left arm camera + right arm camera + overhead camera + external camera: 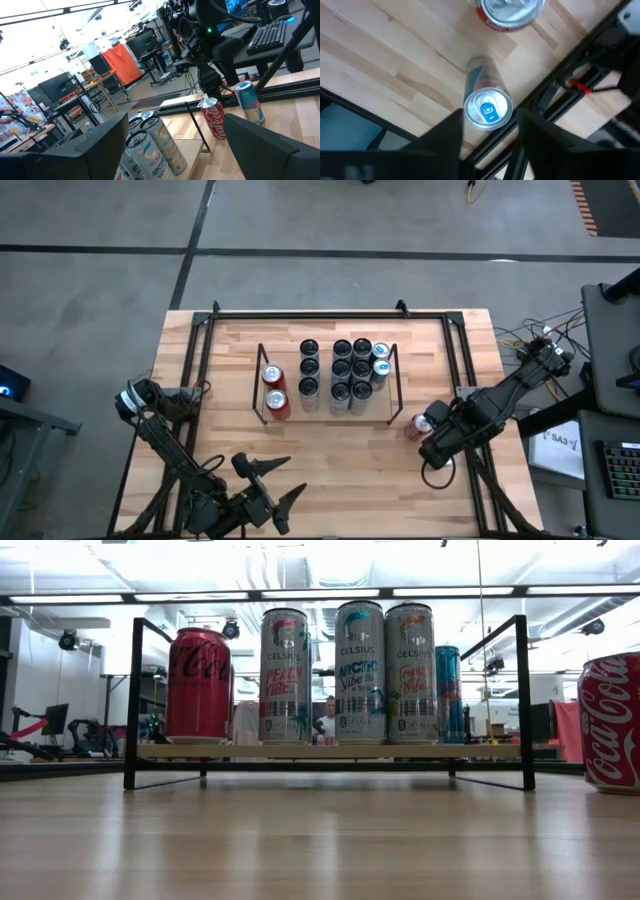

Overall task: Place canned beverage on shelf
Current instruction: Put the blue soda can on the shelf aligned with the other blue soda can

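The shelf (395, 385) stands mid-table, its wood base (330, 752) holding two red cans (272, 388) at its left end and several silver and blue cans (345, 375). A red cola can (420, 425) stands on the table just off the shelf's right end. A slim blue-topped can (487, 109) stands upright on the table nearer the front edge. My right gripper (490, 120) is open above this can, one finger on either side, and I see no touch. My left gripper (275, 483) is open and empty near the front edge.
A black tubular frame (330, 313) runs around the table's far and side edges, and one rail (555, 95) passes close by the blue-topped can. The red cola can (510, 12) stands close by it. Bare wood lies between the shelf and the front edge.
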Tool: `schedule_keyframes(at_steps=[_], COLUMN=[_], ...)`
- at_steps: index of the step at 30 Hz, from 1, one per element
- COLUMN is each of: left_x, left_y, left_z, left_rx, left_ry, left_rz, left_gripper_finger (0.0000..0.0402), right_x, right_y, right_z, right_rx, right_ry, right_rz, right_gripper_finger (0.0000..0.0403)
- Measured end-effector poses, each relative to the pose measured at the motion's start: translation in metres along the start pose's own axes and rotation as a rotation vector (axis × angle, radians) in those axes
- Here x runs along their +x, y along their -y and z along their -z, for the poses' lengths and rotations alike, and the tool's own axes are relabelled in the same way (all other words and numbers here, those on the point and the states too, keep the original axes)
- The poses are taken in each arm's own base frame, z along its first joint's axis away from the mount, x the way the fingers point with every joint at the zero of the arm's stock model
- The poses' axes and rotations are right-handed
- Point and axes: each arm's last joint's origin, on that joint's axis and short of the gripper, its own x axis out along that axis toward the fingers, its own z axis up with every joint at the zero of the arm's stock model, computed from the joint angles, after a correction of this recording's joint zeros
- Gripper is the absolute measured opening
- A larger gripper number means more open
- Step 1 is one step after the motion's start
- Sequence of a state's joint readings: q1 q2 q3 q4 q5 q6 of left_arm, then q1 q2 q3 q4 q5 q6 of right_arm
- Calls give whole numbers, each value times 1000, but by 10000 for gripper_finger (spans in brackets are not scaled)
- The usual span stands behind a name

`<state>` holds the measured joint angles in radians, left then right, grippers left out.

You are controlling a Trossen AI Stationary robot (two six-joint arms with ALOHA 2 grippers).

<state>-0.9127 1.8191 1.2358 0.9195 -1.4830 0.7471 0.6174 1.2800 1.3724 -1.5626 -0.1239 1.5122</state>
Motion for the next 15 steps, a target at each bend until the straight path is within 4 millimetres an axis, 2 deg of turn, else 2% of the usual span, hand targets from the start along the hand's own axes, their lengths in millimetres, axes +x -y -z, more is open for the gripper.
schedule_keyframes(at_steps=[3, 7, 11, 15], left_x=[0, 0, 0, 0], left_y=[0, 0, 0, 0], left_z=[0, 0, 0, 0], left_rx=[0, -2, -5, -7], left_ry=[0, 0, -1, 0], left_rz=[0, 0, -1, -1], left_gripper_finger=[311, 311, 311, 311], right_x=[1, 1, 3, 5], right_y=[0, -1, -3, -5], right_z=[0, 0, 2, 12], right_rx=[27, 15, 78, 80], right_ry=[-17, -8, 13, -79], right_rz=[5, 3, 10, 17], right_gripper_finger=[220, 272, 297, 306])
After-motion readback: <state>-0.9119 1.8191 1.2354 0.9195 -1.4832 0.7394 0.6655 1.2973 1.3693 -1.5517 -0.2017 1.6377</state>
